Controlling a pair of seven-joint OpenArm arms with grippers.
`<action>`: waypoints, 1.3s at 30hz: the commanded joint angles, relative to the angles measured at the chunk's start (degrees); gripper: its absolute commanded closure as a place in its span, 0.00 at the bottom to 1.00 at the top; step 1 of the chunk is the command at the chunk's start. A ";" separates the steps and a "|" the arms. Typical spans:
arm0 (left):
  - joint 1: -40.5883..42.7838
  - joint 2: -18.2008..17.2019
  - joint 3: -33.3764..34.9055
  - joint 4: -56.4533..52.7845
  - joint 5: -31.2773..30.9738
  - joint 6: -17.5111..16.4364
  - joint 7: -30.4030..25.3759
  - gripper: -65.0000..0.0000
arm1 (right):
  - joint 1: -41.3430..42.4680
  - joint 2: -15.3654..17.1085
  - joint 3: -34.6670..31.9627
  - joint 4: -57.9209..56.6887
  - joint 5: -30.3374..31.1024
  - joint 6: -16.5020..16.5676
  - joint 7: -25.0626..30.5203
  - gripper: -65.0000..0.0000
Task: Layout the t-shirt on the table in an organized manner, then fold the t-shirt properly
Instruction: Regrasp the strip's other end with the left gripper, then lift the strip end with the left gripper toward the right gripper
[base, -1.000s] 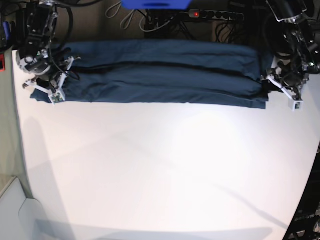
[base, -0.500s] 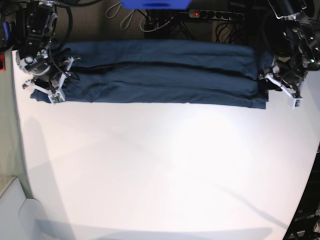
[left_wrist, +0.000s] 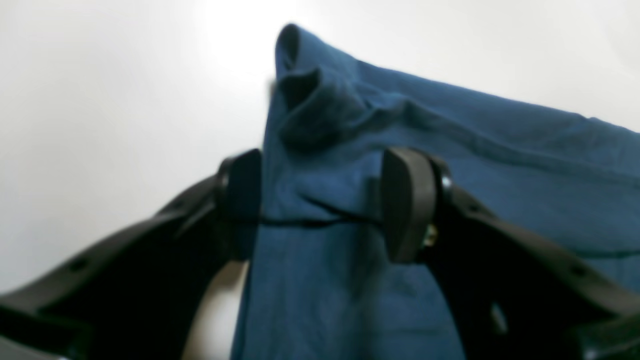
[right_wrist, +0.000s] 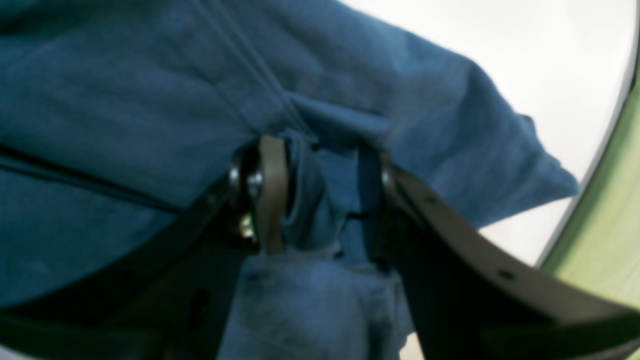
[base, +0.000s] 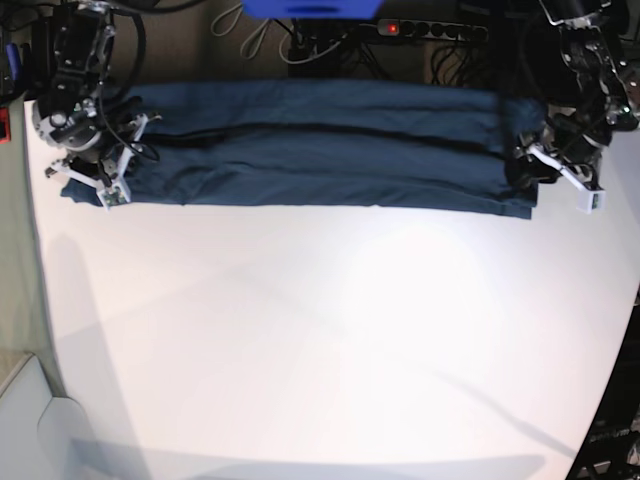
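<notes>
The t-shirt (base: 330, 165) lay partly folded towards twelve o'clock on the table (base: 330, 330), both hands (left_wrist: 322, 205) (right_wrist: 322, 200) parted over it, neatening and final folding apparently left.

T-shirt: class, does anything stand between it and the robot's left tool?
Nothing visible does. In the left wrist view, the open left tool is right over the folded end of the t-shirt, with only cloth showing between its fingertips.

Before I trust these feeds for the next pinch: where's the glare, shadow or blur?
Base view: soft pale streaks of reflection on the table; left wrist: shirt fairly soft; right wrist: dark shadowy creases, near claw parts blurred.
</notes>
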 joint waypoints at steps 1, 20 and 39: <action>-0.27 -0.71 -0.32 -0.67 -0.69 -0.08 -0.82 0.44 | 0.12 0.27 -0.03 0.34 -0.13 -0.21 -0.42 0.62; 0.08 -0.53 0.20 -8.15 -0.69 -0.08 -0.20 0.65 | 0.91 0.27 -0.03 0.52 -0.13 -0.21 -0.51 0.62; -2.38 -1.24 1.35 -12.45 -0.87 0.01 -0.20 1.00 | 2.58 -0.44 -0.20 0.34 -0.13 -0.21 -0.51 0.62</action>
